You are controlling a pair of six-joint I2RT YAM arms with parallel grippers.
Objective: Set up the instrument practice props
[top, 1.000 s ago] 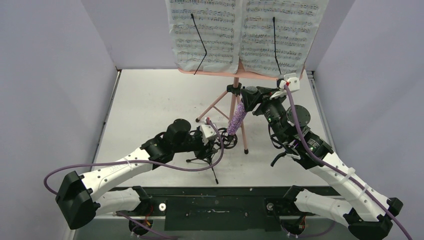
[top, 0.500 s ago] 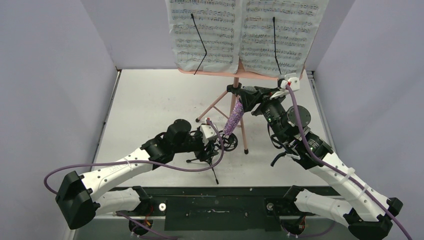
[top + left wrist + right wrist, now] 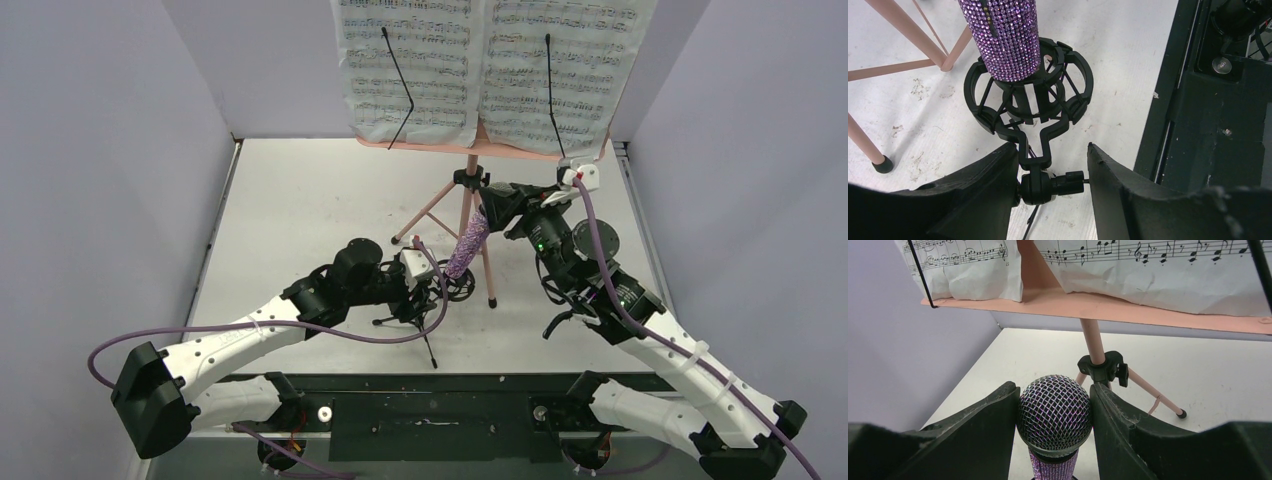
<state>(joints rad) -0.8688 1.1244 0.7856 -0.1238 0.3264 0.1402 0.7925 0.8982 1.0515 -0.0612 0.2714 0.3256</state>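
The purple glitter microphone (image 3: 468, 243) leans up to the right, and its lower end sits in the ring mount (image 3: 1075, 75) of the small black mic stand (image 3: 428, 318). My right gripper (image 3: 1054, 388) is shut on its grey mesh head (image 3: 1054, 410). My left gripper (image 3: 1050, 150) is open around the stand's black swivel joint (image 3: 1038, 185). One finger touches the joint, while the other stands just off the knob. Behind them the pink music stand (image 3: 466, 205) is upright with white sheet-music pages (image 3: 410, 70) on its shelf (image 3: 1128, 307).
The music stand's pink legs (image 3: 898, 25) spread close to the ring mount. One foot (image 3: 492, 302) stands just right of it. The black base rail (image 3: 430, 410) runs along the near edge. Purple cables trail from both wrists. Walls enclose three sides.
My right gripper has moved the microphone slightly down and left, deeper into the ring mount. My left gripper's jaws have widened off the stand's joint.
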